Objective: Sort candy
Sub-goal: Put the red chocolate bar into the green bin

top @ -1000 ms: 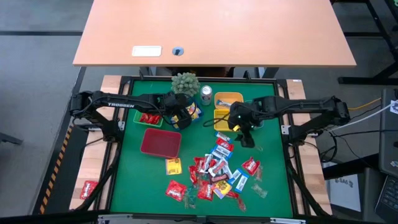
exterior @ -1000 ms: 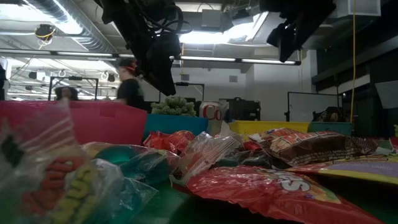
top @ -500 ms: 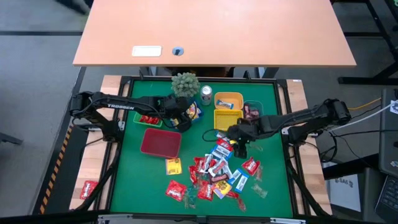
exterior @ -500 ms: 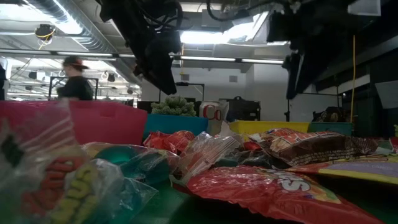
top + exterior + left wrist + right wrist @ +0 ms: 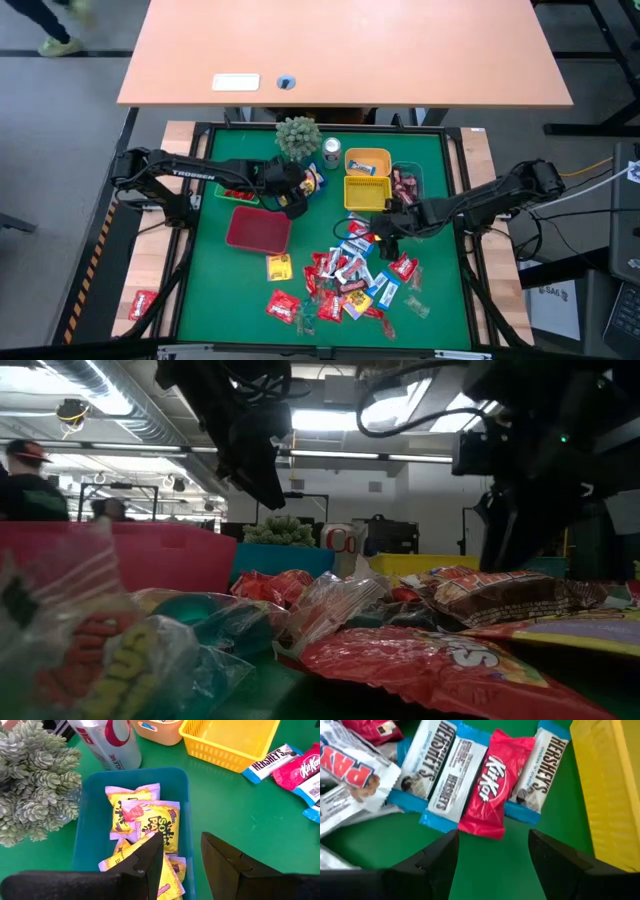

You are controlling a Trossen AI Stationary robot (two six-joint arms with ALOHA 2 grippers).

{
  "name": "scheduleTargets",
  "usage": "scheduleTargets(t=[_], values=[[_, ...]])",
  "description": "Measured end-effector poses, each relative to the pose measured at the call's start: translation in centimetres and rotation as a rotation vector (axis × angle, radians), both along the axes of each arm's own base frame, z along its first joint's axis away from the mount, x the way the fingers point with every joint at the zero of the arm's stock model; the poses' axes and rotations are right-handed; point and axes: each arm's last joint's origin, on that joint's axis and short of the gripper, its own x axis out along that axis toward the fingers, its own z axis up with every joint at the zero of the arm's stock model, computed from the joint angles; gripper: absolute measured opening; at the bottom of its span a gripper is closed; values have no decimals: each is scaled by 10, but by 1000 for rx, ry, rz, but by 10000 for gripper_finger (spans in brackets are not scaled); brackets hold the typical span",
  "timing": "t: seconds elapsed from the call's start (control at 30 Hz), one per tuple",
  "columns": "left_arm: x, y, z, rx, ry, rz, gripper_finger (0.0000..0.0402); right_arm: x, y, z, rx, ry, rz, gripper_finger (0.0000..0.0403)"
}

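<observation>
The left gripper [image 5: 182, 857] hangs over the blue bin [image 5: 90, 835] of yellow packets [image 5: 150, 822], fingers apart and empty. The candy [image 5: 345, 275] lies heaped on the green mat (mid-table, toward the near edge). The right gripper [image 5: 492, 852], fingers spread, hovers just above a red KitKat [image 5: 490, 787] beside the yellow basket [image 5: 602, 785].

A bare wooden desk [image 5: 345, 50] stands on grey floor [image 5: 60, 120] beyond the table; bright ceiling lights [image 5: 320, 420] shine over a dim workshop.
</observation>
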Motion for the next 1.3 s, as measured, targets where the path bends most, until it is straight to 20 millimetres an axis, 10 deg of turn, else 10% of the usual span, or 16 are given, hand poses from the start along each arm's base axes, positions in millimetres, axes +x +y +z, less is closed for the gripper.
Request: scheduleTargets(t=[0.9, 1.3], values=[[2, 0, 2, 3, -27, 1, 119, -3, -2, -44, -11, -103, -20, 230], [2, 1, 2, 3, -32, 2, 119, -2, -2, -46, -7, -96, -16, 66]])
